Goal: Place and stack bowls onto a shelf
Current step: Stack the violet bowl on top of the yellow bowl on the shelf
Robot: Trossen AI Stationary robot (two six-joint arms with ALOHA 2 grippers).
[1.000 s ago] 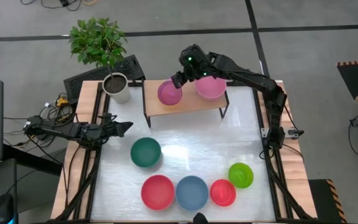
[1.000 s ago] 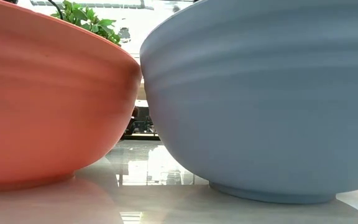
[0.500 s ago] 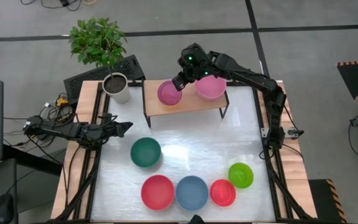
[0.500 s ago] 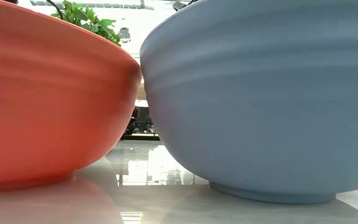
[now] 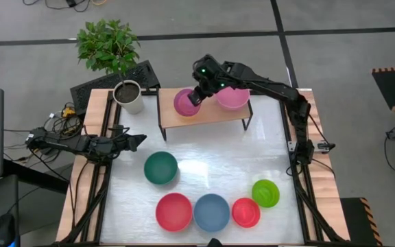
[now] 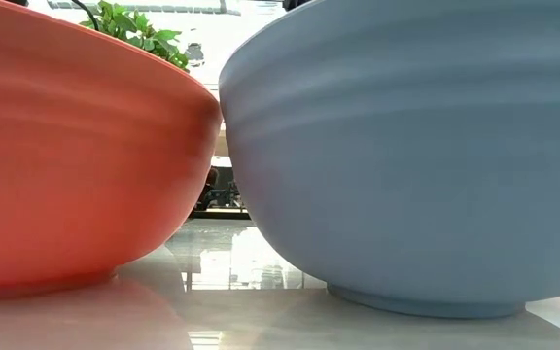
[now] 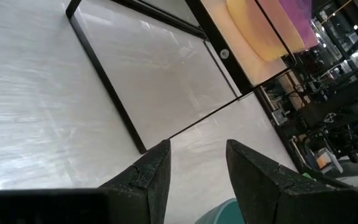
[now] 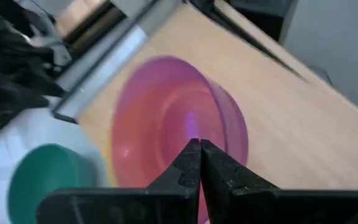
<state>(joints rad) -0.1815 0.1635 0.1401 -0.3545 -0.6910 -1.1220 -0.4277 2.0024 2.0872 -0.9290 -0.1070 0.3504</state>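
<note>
White and shiny, the bench [image 5: 204,171] is filling the middle of the high view. At its far edge the wooden shelf [image 5: 214,114] is carrying the purple bowl [image 5: 184,103] and the pink bowl [image 5: 232,97], side by side. The right pincer [image 5: 196,97] is hanging right over the purple bowl's rim, on the side nearest the pink bowl. The left pincer [image 5: 137,141] is waiting at the bench's left edge, well apart from the shelf. On the bench are sitting the dark green bowl [image 5: 160,168], the big red bowl [image 5: 174,211], the blue bowl [image 5: 212,212], the small red bowl [image 5: 245,212] and the light green bowl [image 5: 265,193].

Down low, the big red bowl [image 6: 76,156] and the blue bowl [image 6: 406,156] are blocking nearly everything.

From the left wrist, the left pincer [image 7: 197,165] is standing apart and holding nothing, pointing at the shelf's black legs.

From the right wrist, the right pincer [image 8: 199,155] is pressed together, with nothing between its tips. The purple bowl [image 8: 166,118] is lying just beyond it, with a yellow one seeming to nest underneath. Next, the right arm will probably be working at the purple bowl.
</note>
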